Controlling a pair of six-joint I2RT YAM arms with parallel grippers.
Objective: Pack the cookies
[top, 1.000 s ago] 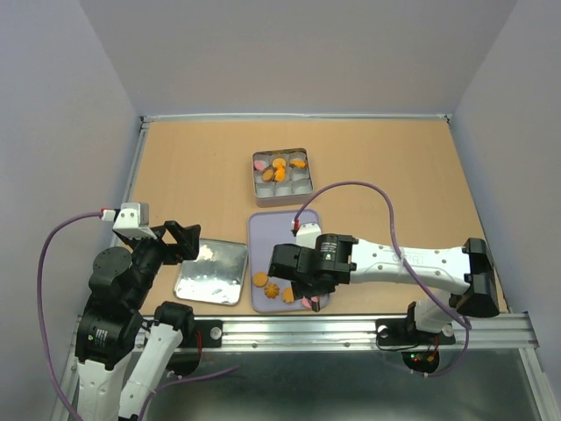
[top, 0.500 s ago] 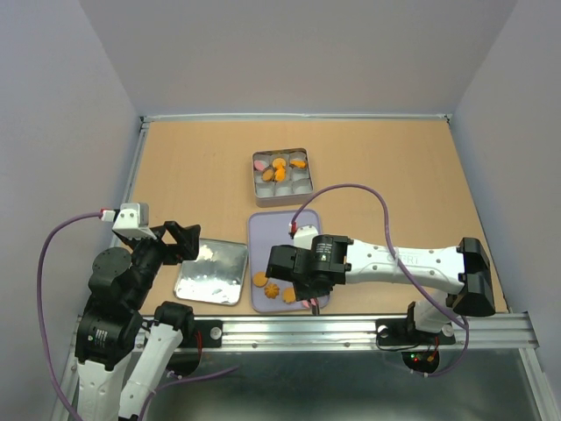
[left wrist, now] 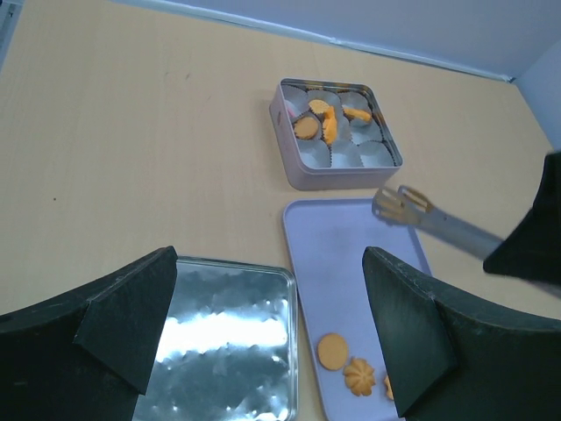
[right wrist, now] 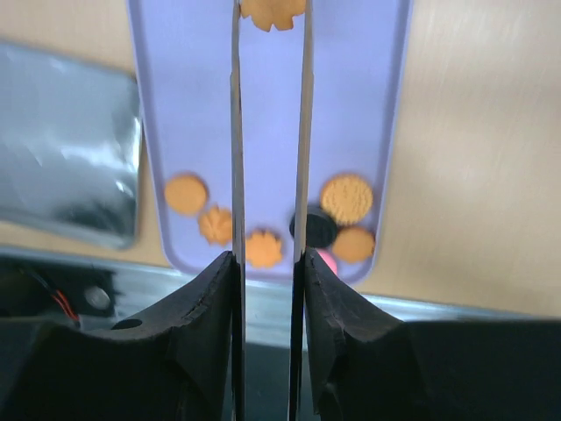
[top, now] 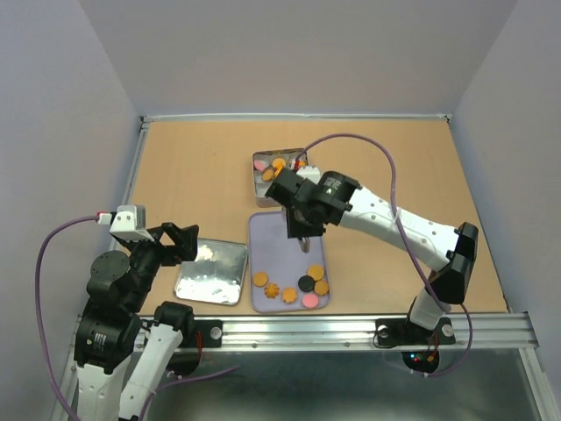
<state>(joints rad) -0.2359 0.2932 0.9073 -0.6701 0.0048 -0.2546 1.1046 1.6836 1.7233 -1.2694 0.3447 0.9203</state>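
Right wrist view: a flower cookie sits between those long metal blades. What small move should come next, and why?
Likely swing the right pincer over to the cookie tin: its tweezers seem to pinch a flower cookie above the purple tray, and the tin's near paper cups look empty.

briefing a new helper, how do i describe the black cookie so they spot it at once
Start at the flat lilac rectangular tray on the tan wooden table. At its near right corner sits a cluster of biscuits; the round black cookie is the only dark one among orange and pink neighbours.
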